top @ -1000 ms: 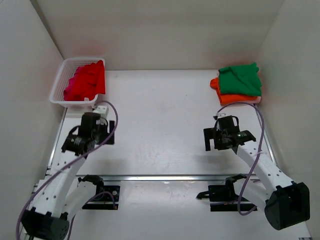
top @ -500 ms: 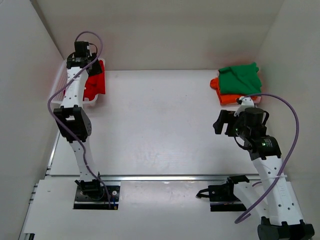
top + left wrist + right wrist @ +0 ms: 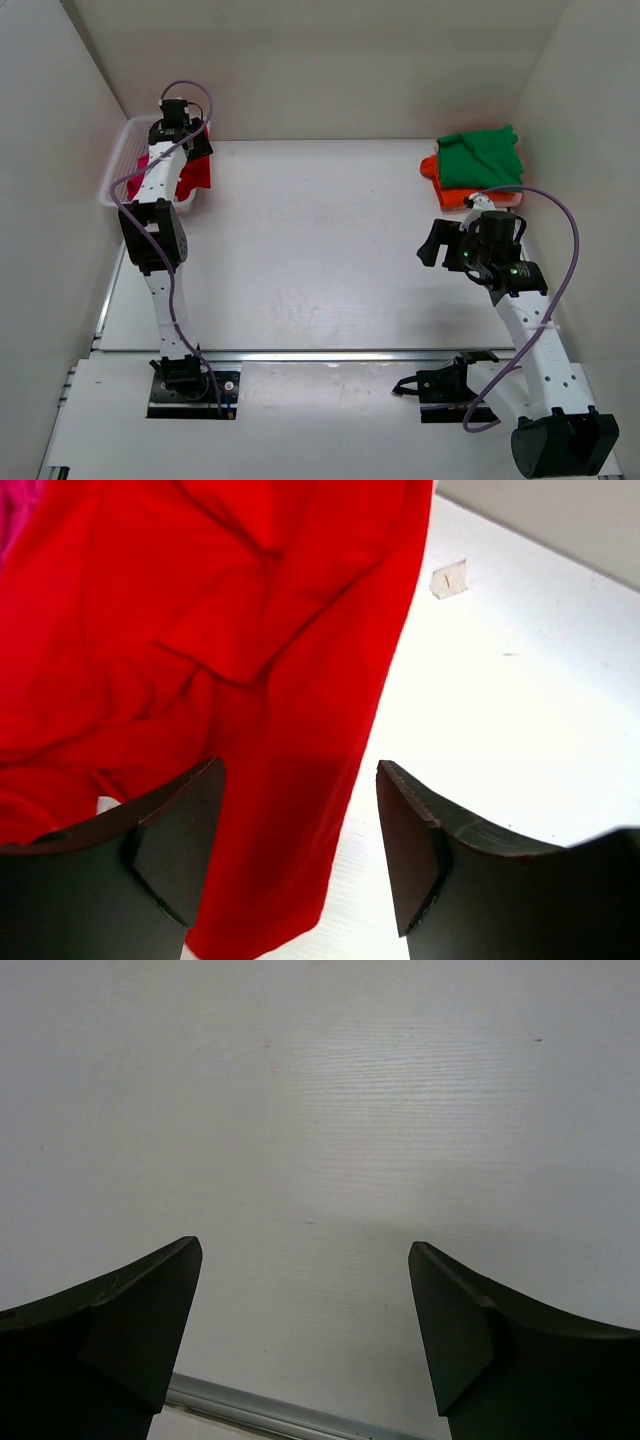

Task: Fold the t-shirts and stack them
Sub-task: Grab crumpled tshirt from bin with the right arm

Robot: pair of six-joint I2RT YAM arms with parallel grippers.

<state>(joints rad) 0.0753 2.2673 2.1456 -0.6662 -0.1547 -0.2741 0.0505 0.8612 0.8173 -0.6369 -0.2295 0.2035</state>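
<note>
Left wrist view: red t-shirt point(image 3: 200, 630) lies right under the spread, released left claw point(image 3: 300, 775).

The red t-shirt point(image 3: 200, 630) is soft matt cloth, creased in loose folds, and the green t-shirt point(image 3: 482, 155) and orange t-shirt point(image 3: 448, 198) look like the same dull cloth. The basket point(image 3: 115, 170) is white plastic lattice. The table point(image 3: 320, 1110) is white and matt with a fine grain, edged by a brushed metal strip point(image 3: 260, 1410), and the fingers of the left gripper point(image 3: 300, 770) and right gripper point(image 3: 305, 1250) look like dark, smooth, matt plastic.
</note>
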